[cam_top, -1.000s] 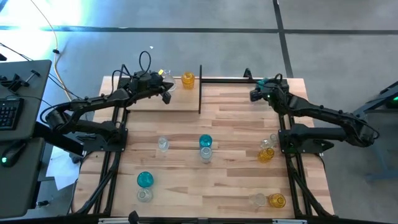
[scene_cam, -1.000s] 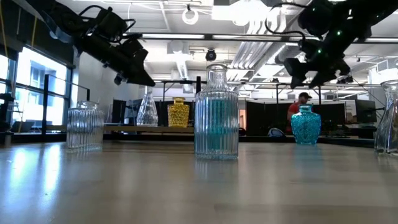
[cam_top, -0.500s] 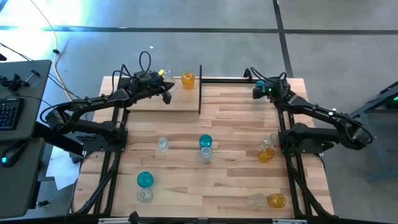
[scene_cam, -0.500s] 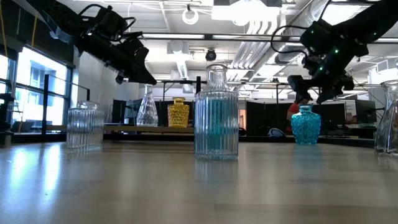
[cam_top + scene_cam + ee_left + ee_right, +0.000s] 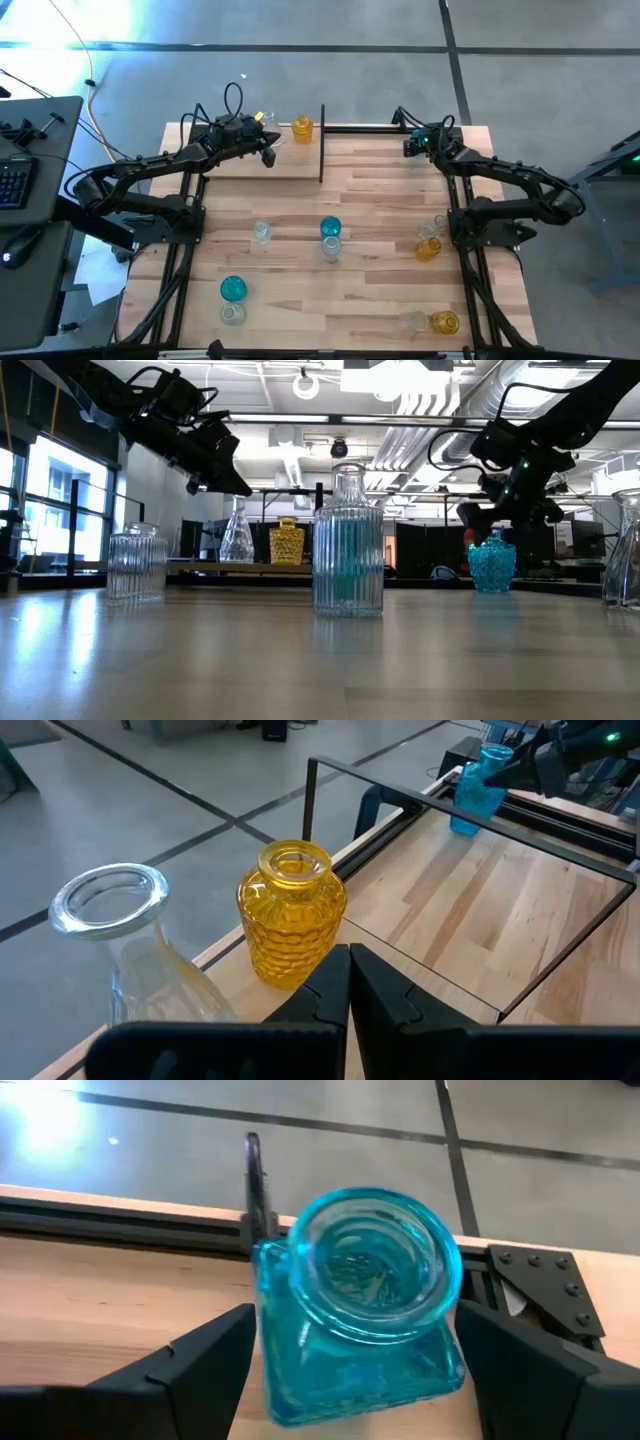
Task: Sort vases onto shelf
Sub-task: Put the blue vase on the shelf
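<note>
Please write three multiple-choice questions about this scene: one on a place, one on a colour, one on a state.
1. Where does the yellow vase stand?
A. on the shelf
B. on the floor
C. inside the right gripper

2. What colour is the vase between the right gripper fingers?
A. yellow
B. teal-blue
C. clear

3. How are the left gripper fingers?
A. spread wide
B. shut, empty
C. shut on a vase

Answers: 1 A, it stands on the raised plank beside a clear vase. 2 B, the right wrist view shows it teal-blue. 3 B, the fingers meet with nothing between them.
</note>
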